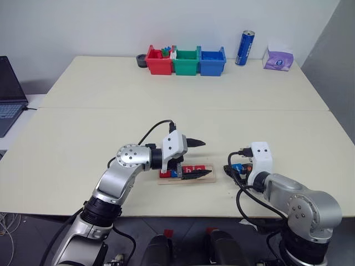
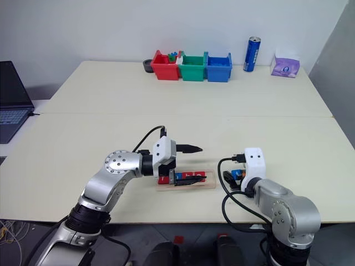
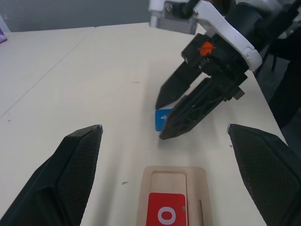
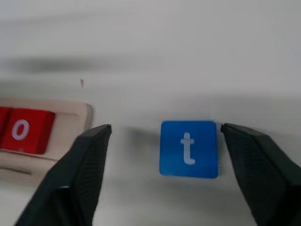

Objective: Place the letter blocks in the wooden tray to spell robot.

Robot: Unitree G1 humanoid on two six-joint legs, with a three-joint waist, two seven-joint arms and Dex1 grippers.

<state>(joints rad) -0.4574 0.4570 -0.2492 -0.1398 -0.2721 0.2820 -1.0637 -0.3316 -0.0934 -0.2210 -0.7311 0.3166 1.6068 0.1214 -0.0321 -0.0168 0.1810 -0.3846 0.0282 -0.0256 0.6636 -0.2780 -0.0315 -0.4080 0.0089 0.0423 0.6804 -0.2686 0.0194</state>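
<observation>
The wooden tray (image 1: 188,182) lies near the table's front edge with red and blue letter blocks in it, partly hidden by my left gripper's lower finger. A red "o" block (image 4: 21,129) sits toward the tray's right end, with bare groove (image 3: 174,176) beyond it. A blue "t" block (image 4: 189,149) lies flat on the table just right of the tray. My right gripper (image 4: 164,127) stands open with one finger on each side of the "t" block. My left gripper (image 1: 198,158) is open and empty over the tray, pointing right.
Red (image 1: 159,61), green (image 1: 186,61) and blue (image 1: 212,61) bins stand in a row at the table's far edge. A blue can (image 1: 244,47) and a purple tissue pack (image 1: 278,57) are to their right. A laptop (image 1: 10,91) sits at the left.
</observation>
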